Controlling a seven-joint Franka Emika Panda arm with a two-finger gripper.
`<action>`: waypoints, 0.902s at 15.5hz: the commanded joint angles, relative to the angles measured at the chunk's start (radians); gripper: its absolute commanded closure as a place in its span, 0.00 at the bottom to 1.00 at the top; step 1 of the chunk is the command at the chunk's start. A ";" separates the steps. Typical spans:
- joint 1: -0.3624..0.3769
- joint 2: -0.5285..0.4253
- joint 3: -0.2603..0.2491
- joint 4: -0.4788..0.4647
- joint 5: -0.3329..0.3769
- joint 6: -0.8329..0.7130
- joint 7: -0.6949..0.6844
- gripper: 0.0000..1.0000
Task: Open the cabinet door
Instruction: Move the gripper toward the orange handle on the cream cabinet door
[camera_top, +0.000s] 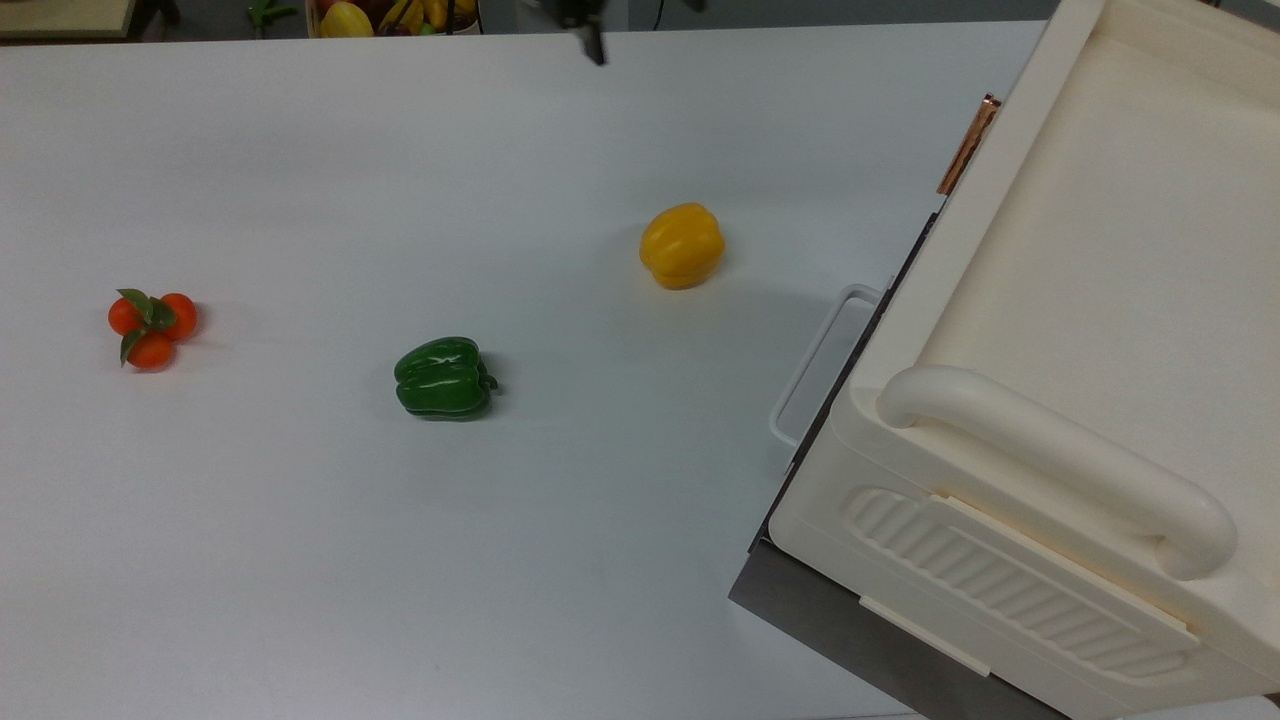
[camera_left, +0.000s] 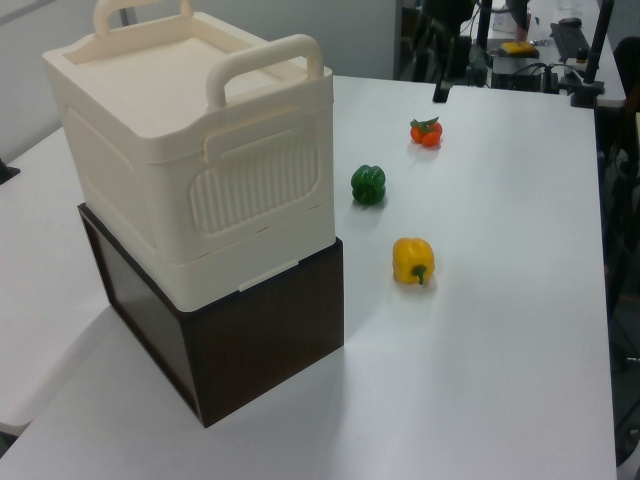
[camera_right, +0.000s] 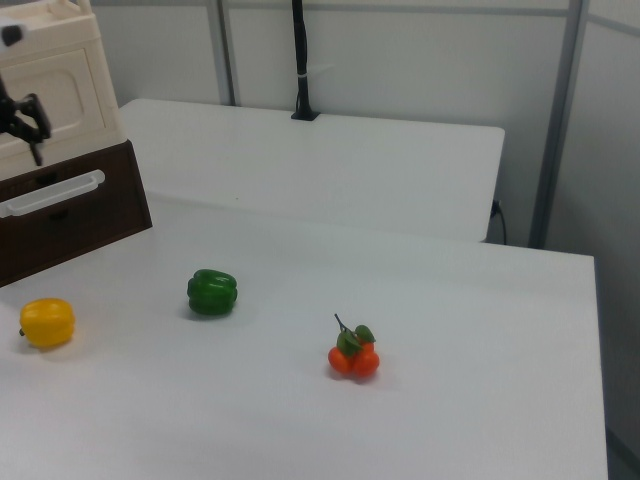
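The cream cabinet (camera_top: 1080, 330) stands on a dark brown box (camera_left: 262, 335) at the top view's right. Its door (camera_right: 55, 95), a cream panel with a recessed frame, faces the table at the right view's upper left. The copper bar handle (camera_top: 968, 146) shows edge-on along the cabinet's far corner. My gripper (camera_top: 592, 32) hangs dark over the table's far edge at the top view's top, well to the left of the handle. In the right view the gripper (camera_right: 27, 125) appears in front of the door's left part. In the left view the gripper (camera_left: 441, 88) sits beyond the orange fruits.
On the white table lie a yellow pepper (camera_top: 682, 244), a green pepper (camera_top: 444, 377) and a cluster of small orange fruits (camera_top: 151, 327). The brown box carries a white drawer handle (camera_right: 52, 193) below the door. A thick rounded cream bar (camera_top: 1060, 460) tops the cabinet.
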 joint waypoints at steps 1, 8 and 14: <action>-0.001 0.035 0.058 0.034 0.017 0.046 0.028 0.42; 0.039 0.102 0.110 0.083 0.083 0.193 0.019 0.53; 0.040 0.135 0.164 0.119 0.084 0.288 0.019 0.84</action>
